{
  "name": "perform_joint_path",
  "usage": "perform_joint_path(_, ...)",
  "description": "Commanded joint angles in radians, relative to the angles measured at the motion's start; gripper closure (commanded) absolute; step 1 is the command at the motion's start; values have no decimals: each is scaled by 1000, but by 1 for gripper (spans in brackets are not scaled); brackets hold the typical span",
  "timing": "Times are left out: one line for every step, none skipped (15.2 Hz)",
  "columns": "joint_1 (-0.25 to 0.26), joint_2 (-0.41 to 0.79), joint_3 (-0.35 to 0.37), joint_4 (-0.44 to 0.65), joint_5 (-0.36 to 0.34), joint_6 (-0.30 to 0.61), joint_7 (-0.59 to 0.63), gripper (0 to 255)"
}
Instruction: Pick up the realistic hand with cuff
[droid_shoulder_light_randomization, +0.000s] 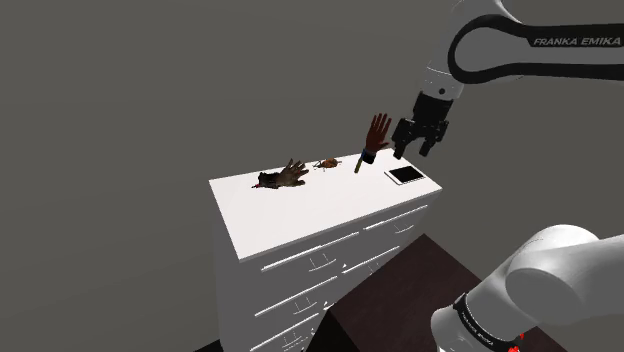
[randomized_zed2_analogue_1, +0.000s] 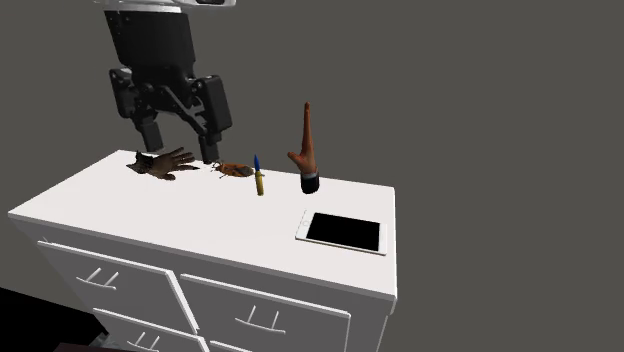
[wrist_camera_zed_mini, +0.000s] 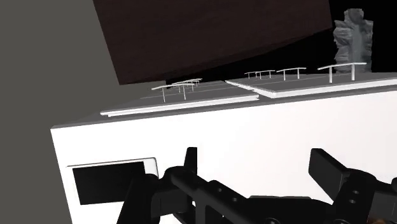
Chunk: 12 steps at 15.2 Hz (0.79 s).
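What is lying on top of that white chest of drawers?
An upright reddish-brown hand with a dark cuff, a dark hand lying flat, a small brown object, a yellow-and-blue stick and a white-framed black tablet. The drawers are shut, hiding their insides.

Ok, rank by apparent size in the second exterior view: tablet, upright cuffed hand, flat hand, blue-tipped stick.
1. tablet
2. upright cuffed hand and flat hand: too alike to rank, since the upright one is seen edge-on
3. blue-tipped stick

Shoulder view high, far; second faces dresser (randomized_zed2_analogue_1: 150, 215) nearer; wrist skims its top.
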Motion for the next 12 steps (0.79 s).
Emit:
perform_joint_path(-20,53,-1,12,-28,73,16,0)
perform_joint_path(-29,79,-1,22,-40,103,27,0)
perform_joint_path(-39,105,-1,33,-53,133,38,0)
perform_joint_path(-48,131,0,45,-67,162,49,0)
perform_joint_path(-57,157,0,57,-80,190,61,0)
perform_joint_path(-66,184,0,71,-94,217,74,0)
perform_joint_path(-75,210,-1,86,-109,243,87,0)
perform_joint_path(-85,236,-1,101,-123,268,100,0)
perform_joint_path(-93,262,-2,118,-138,292,114,0)
perform_joint_path(-102,288,-3,135,-154,314,128,0)
perform_joint_path(-111,313,-3,154,-169,336,142,0)
perform_joint_path(-120,339,-5,173,-185,356,157,0)
